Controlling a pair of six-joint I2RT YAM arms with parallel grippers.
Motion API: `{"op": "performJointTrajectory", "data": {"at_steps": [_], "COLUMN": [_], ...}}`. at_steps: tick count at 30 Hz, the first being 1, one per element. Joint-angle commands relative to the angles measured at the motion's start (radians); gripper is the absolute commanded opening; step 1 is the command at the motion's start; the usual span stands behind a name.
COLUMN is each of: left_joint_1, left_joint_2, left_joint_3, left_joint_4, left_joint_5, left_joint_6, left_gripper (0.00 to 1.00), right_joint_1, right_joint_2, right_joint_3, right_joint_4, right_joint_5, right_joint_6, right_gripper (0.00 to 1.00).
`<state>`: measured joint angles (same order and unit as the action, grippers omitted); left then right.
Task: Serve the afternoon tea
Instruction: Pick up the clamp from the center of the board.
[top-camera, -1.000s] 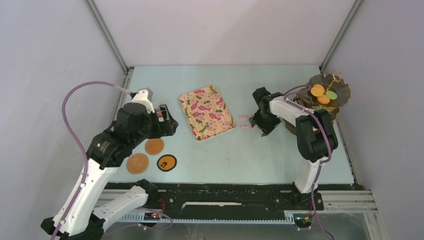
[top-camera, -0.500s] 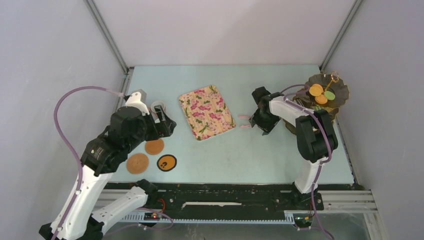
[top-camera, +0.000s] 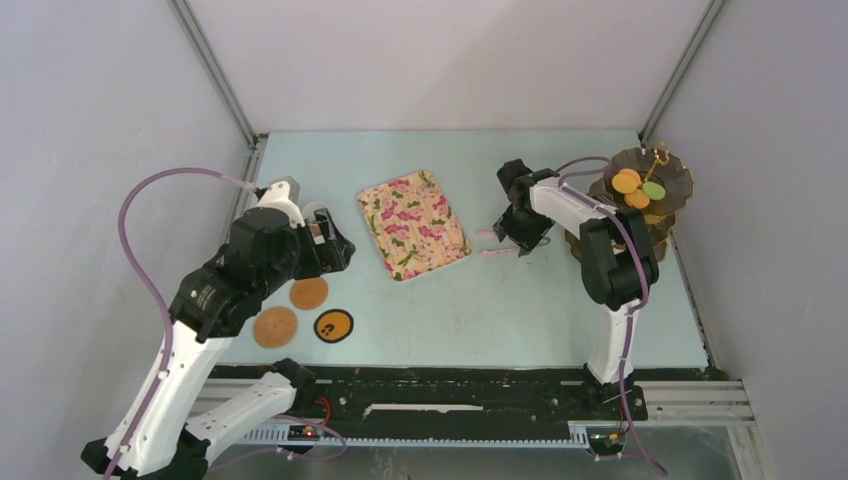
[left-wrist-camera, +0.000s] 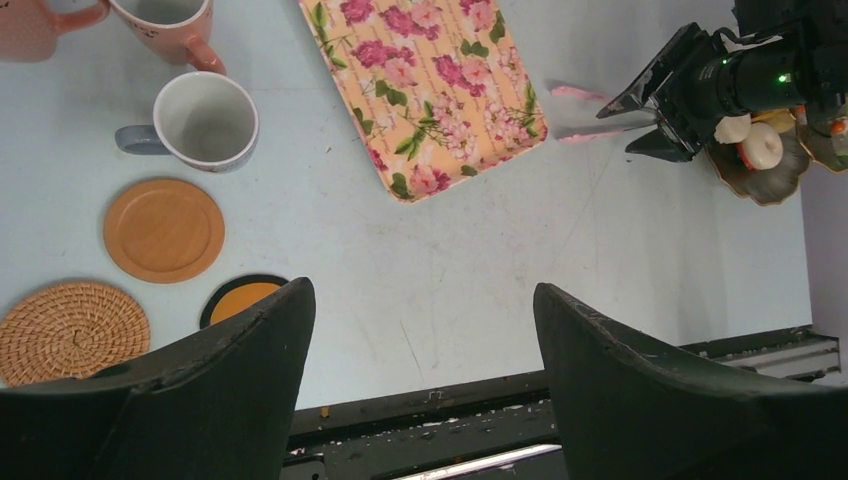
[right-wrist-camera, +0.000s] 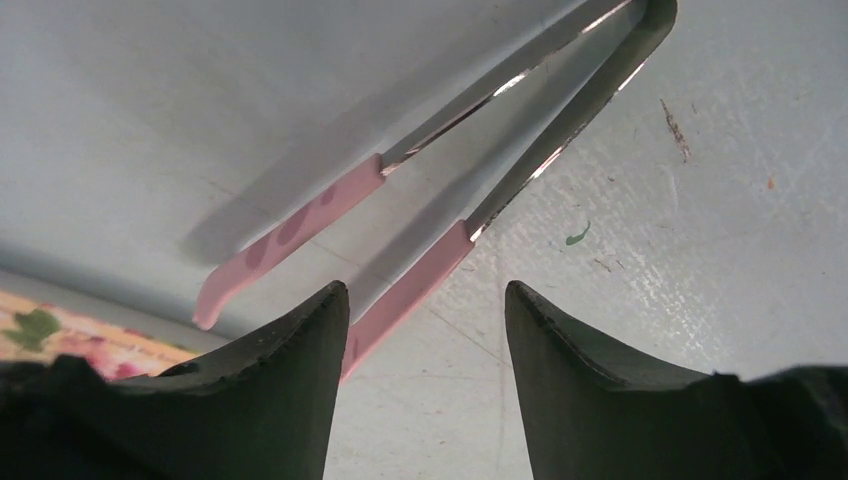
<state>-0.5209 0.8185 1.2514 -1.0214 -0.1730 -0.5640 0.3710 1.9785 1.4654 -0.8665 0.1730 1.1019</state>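
Note:
My left gripper hangs open and empty above the table's left side. Below it stand a grey mug and two pink-orange mugs, with a wooden coaster, a woven coaster and a black-rimmed orange coaster nearer the front. The dark scalloped stand at the far right carries orange and green macarons on top and white donuts lower down. My right gripper is open just over the pink tongs, with nothing between its fingers.
The floral rectangular tray lies between the two arms, its corner close to the tongs' tips. The right arm's elbow stands in front of the stand. Grey walls enclose the table on three sides.
The right arm has swung, carrying its gripper slightly toward the back over the tongs with the jaws a little narrower. The left arm has barely shifted.

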Motion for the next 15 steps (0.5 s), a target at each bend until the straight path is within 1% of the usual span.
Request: {"op": "performJointTrajectory", "data": {"at_steps": [1,3,5,8,12,13,14,15], "left_joint_1": [0.017,0.026,0.039,0.062,0.073,0.073,0.073,0.073], "left_joint_2": [0.011,0.017,0.019,0.023,0.022,0.022,0.024,0.025], "left_joint_3": [0.044,0.05,0.051,0.049,0.033,0.032,0.031,0.032], "left_joint_4": [-0.007,-0.01,-0.01,-0.011,-0.009,-0.01,-0.01,-0.012], "left_joint_5": [-0.004,0.0,0.008,0.026,0.036,0.035,0.035,0.031], "left_joint_6": [0.038,0.052,0.062,0.08,0.094,0.095,0.1,0.103], "left_gripper": [0.87,0.87,0.87,0.87,0.87,0.87,0.87,0.87], "right_joint_1": [0.013,0.019,0.023,0.027,0.025,0.024,0.022,0.021], "right_joint_2": [0.04,0.055,0.065,0.081,0.128,0.142,0.155,0.168], "right_joint_3": [0.059,0.065,0.066,0.085,0.164,0.191,0.226,0.258], "right_joint_4": [-0.064,-0.077,-0.079,-0.069,-0.073,-0.078,-0.087,-0.095], "right_joint_5": [0.036,0.042,0.047,0.073,0.102,0.111,0.125,0.144], "right_joint_6": [0.06,0.079,0.094,0.073,-0.019,-0.057,-0.091,-0.135], "right_gripper": [0.59,0.52,0.43,0.32,0.13,0.05,0.0,0.0]}}
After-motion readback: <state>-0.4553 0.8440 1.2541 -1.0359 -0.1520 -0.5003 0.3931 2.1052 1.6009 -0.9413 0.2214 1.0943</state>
